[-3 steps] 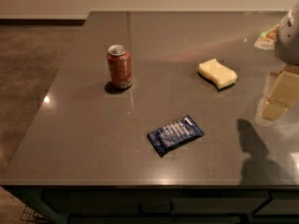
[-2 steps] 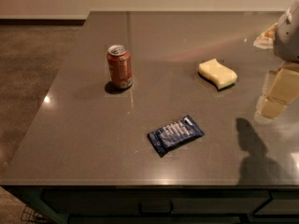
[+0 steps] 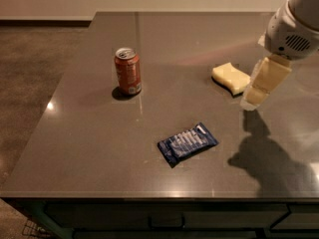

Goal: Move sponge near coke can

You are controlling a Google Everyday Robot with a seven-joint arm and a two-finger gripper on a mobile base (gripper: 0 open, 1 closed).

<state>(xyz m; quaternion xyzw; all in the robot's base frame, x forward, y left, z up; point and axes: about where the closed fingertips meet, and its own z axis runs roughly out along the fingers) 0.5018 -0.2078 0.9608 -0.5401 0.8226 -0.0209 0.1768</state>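
Tool point(image 3: 252, 99) moved in, just beside sponge point(image 3: 230, 77)

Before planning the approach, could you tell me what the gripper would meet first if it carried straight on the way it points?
Probably the bare tabletop just beside the sponge. The gripper hangs close by the sponge, angled downward, though depth is unclear.

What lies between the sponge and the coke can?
Nothing: in the camera view, bare tabletop runs from sponge to coke can. The blue packet lies nearer the front; the claw hangs beside the sponge.
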